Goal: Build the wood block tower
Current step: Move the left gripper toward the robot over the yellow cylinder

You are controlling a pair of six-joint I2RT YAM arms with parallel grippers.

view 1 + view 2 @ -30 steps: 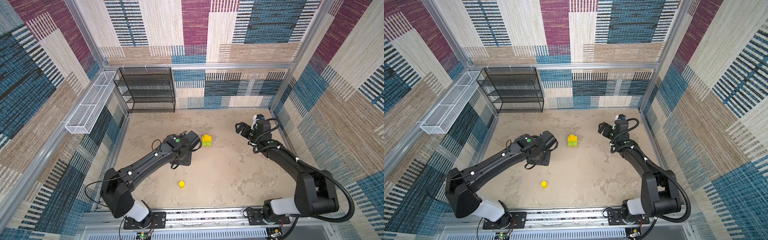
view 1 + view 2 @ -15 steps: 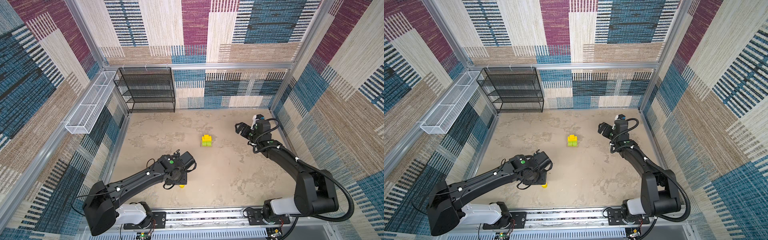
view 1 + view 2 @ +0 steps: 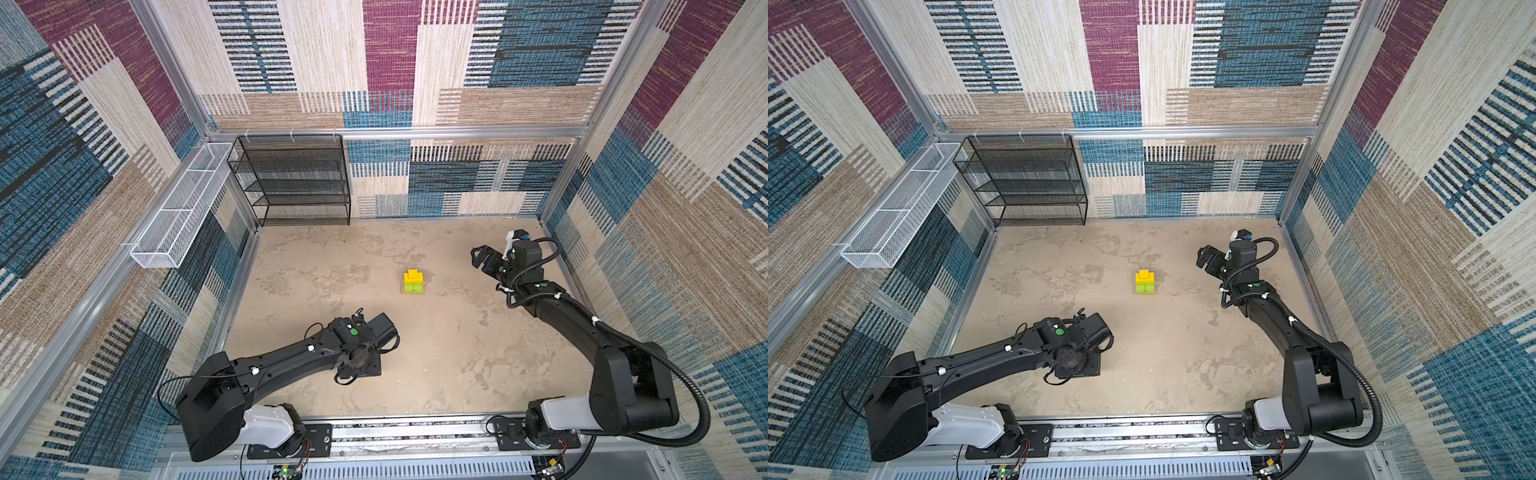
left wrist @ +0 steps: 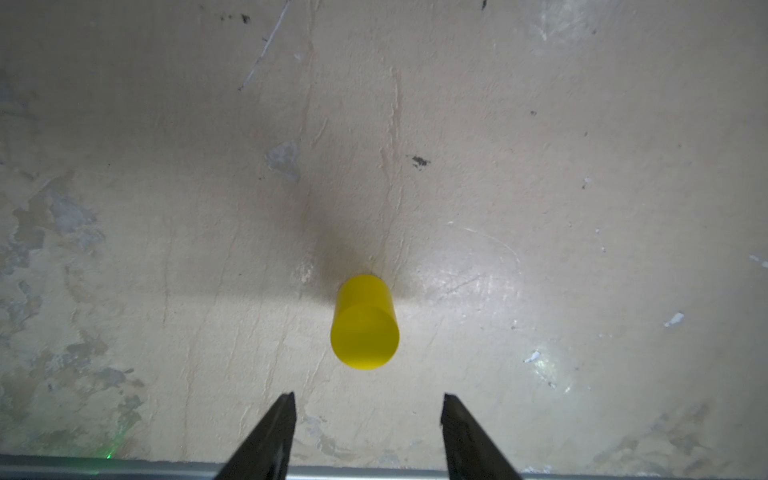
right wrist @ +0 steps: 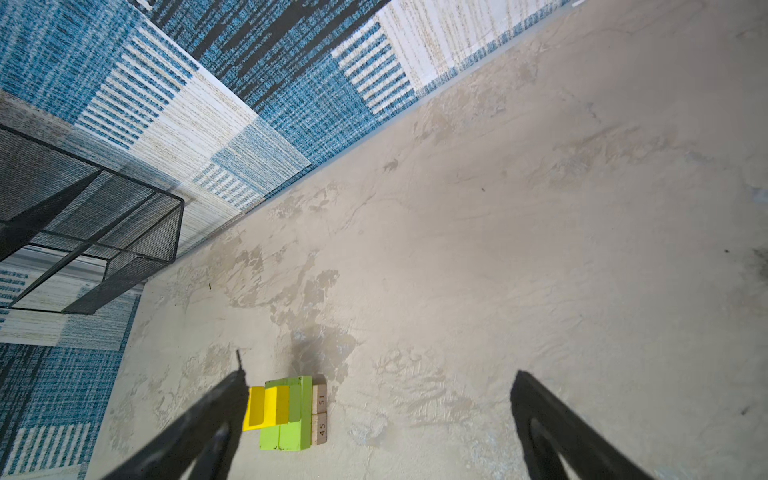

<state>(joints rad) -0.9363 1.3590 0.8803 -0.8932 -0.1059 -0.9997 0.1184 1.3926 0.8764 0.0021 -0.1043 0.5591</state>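
Smooth yellow cylinder [image 4: 365,328] stands on the mottled, scuffed beige floor [image 4: 540,166] just ahead of the left gripper [image 4: 368,399], in line with its gap and untouched. Its dark wedge fingers [image 4: 270,436] are spread, holding nothing. Farther back, mid-floor, is the tower [image 3: 413,282]: tan numbered planks [image 5: 321,413], matte lime-green blocks [image 5: 295,432], yellow blocks [image 5: 262,409] on top, well apart from the right gripper [image 5: 379,374], spread wide and empty.

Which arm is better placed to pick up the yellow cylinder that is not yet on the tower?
Left. The left gripper hangs open above the yellow cylinder, which stands just ahead of its jaws. The right gripper, also open, is beside the tower, far from the cylinder.
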